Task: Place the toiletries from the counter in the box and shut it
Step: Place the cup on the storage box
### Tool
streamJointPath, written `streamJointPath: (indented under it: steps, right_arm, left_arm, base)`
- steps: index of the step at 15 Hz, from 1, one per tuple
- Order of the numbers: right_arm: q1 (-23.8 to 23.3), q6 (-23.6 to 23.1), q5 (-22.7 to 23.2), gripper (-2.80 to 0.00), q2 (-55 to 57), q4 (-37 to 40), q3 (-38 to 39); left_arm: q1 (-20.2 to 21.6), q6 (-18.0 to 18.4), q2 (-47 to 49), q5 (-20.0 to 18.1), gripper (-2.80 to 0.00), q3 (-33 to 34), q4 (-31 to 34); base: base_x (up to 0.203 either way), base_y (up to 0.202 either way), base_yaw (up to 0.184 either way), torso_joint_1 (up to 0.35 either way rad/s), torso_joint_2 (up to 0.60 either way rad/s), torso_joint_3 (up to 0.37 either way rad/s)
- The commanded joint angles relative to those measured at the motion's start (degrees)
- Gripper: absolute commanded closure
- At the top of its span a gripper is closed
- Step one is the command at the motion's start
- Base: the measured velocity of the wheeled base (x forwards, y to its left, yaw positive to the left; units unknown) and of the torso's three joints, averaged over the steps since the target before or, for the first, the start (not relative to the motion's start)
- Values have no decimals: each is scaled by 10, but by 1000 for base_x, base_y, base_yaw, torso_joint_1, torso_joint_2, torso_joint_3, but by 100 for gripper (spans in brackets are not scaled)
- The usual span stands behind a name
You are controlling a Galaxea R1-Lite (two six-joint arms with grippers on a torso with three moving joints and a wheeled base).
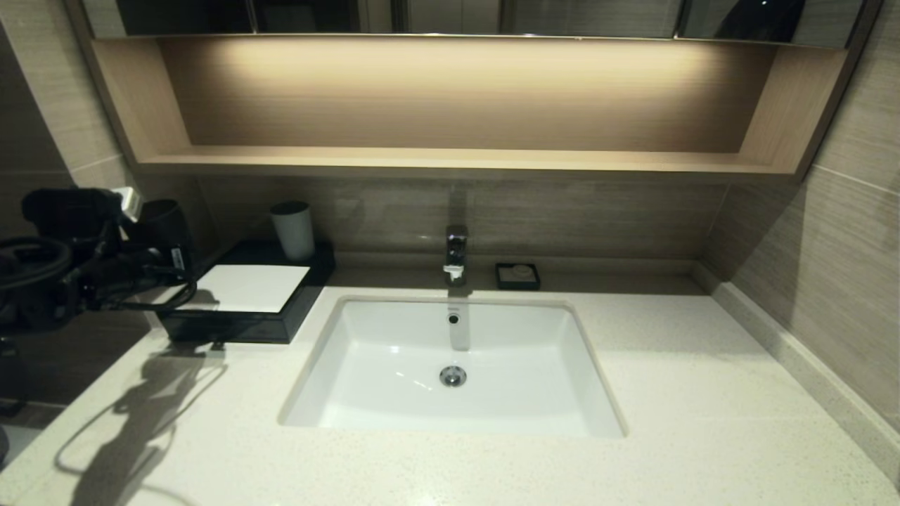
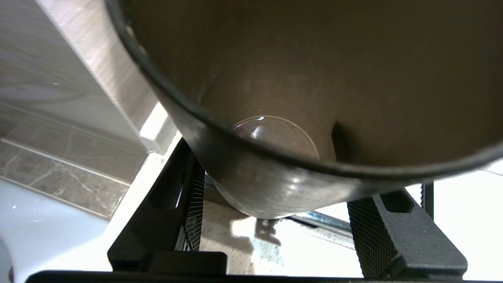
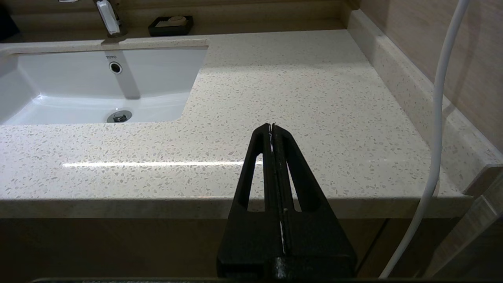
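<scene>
One cup (image 2: 275, 118): dark grey, clamped by left gripper (image 2: 275, 220) above box (image 1: 239, 309).
Right gripper (image 3: 272, 129): jaws together, parked before counter (image 3: 306, 102).

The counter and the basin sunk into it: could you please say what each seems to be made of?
The counter looks like polished speckled stone or composite: cream with fine flecks and a reflected light streak. The basin looks like glazed white ceramic: smooth, glossy, with sharp highlights.
</scene>
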Motion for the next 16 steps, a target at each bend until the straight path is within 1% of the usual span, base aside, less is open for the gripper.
streamJointPath:
  steps: [1, 4, 8, 10, 16]
  right_arm:
    - [0, 0, 0, 0, 1, 0, 0]
    - [0, 0, 0, 0, 1, 0, 0]
    - [0, 0, 0, 0, 1, 0, -1]
    - [0, 0, 0, 0, 1, 0, 0]
    - [0, 0, 0, 0, 1, 0, 0]
  left_arm:
    - [-3, -1, 23, 0, 0, -21, 12]
    - [-5, -1, 37, 0, 0, -39, 18]
    - [-21, -1, 54, 1, 0, -49, 17]
    - [-25, -3, 65, 10, 0, -61, 17]
    - [-24, -2, 96, 14, 0, -92, 16]
  base:
    - [0, 0, 0, 0, 0, 0]
    - [0, 0, 0, 0, 0, 0]
    - [0, 0, 0, 0, 0, 0]
    - [0, 0, 0, 0, 0, 0]
    - [0, 0, 0, 0, 0, 0]
